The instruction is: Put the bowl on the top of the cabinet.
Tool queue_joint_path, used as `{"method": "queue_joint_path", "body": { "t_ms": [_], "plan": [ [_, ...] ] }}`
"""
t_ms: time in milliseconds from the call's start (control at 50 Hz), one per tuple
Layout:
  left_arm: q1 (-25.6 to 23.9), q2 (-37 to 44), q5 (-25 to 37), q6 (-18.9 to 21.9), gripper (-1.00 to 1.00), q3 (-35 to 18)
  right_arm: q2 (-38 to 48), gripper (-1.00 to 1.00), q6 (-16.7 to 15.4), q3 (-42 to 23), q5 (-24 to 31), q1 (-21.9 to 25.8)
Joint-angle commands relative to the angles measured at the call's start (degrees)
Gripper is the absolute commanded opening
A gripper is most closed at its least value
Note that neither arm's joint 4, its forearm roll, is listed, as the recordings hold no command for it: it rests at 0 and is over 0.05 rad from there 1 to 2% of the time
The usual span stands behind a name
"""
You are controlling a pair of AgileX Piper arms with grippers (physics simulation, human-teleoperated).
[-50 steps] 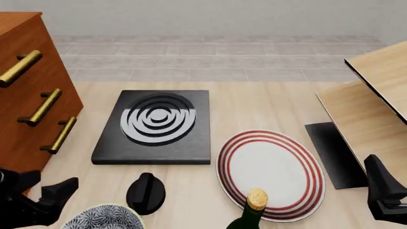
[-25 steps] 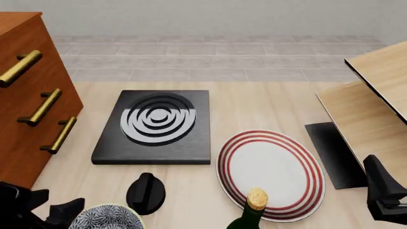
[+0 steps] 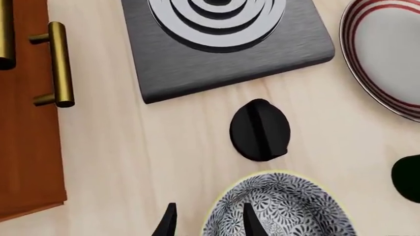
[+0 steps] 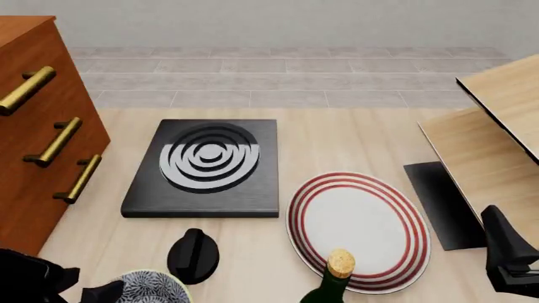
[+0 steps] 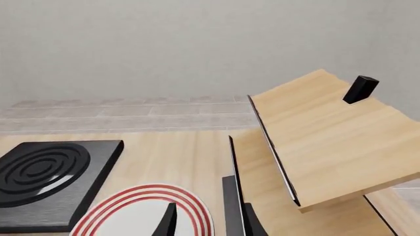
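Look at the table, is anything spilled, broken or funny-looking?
Nothing is spilled or broken. One odd thing: the pale wooden shelf unit on the right looks tipped at a slant. The bowl, plate and corked bottle look fine.

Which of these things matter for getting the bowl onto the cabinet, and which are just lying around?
For the job:
bowl
cabinet
left gripper, jaws astride the bowl's rim

Just lying about:
hotplate
black knob
plate
corked bottle
pale shelf
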Motion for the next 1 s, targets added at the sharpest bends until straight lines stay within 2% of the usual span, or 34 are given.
{"method": "queue_joint_path", "body": {
  "t_ms": [20, 840, 980, 1000],
  "plan": [
    [-0.90, 3.16, -3.92, -1.21, 1.00, 2.78, -0.03, 1.00, 0.13, 0.00, -0.02, -0.12],
    [-5.61, 18.64, -18.59, -5.83, 1.00, 7.71, -0.06, 1.00, 0.50, 0.00, -0.30, -0.58],
    [-5.72, 19.60, -19.03, -6.53, 1.00, 7.72, -0.05, 1.00, 0.41, 0.00, -0.23, -0.56],
    [-5.09, 19.02, -18.66, -5.98, -1.00, 7.71, -0.04, 1.00, 0.37, 0.00, -0.24, -0.59]
  ]
}}
